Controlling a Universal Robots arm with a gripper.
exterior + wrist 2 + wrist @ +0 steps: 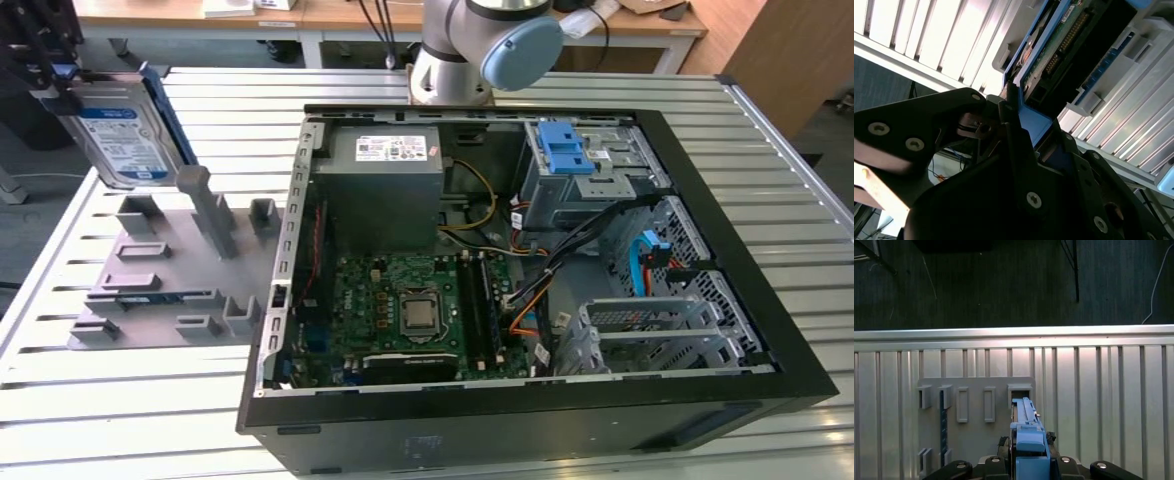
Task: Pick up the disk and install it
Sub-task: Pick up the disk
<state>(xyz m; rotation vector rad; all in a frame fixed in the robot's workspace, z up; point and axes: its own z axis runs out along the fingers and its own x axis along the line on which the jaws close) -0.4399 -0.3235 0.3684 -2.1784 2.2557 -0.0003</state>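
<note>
I have the gripper (54, 85) clamped on the disk (123, 135), with a black finger on either side of it, and the disk hangs upright at the far end of the exterior view's left, its blue-and-white label turned toward that camera. It sits over the far end of the grey plastic holder (160, 290), which lies flat on the slatted metal counter (134, 400); I cannot tell whether the disk's lower edge is clear of the holder's posts or touching them. In the first wrist view I look straight down the disk's blue rail (1026, 437), which lines up with one of the holder's open slots (1019, 392). In the second wrist view the blue rail runs between the black fingers (1019, 165), and I can see the disk's green circuit board (1054, 55) on its underside. The open computer case (534, 425) lies on the counter to the exterior view's right of the holder, just beside it and well apart from the disk. Inside the case I see a grey metal box (394, 170) at the far side, the main board (414, 305) nearer the camera, and a bright blue latch (566, 150) on the drive cage at the far right. The arm's base (467, 50) stands behind the case.
</note>
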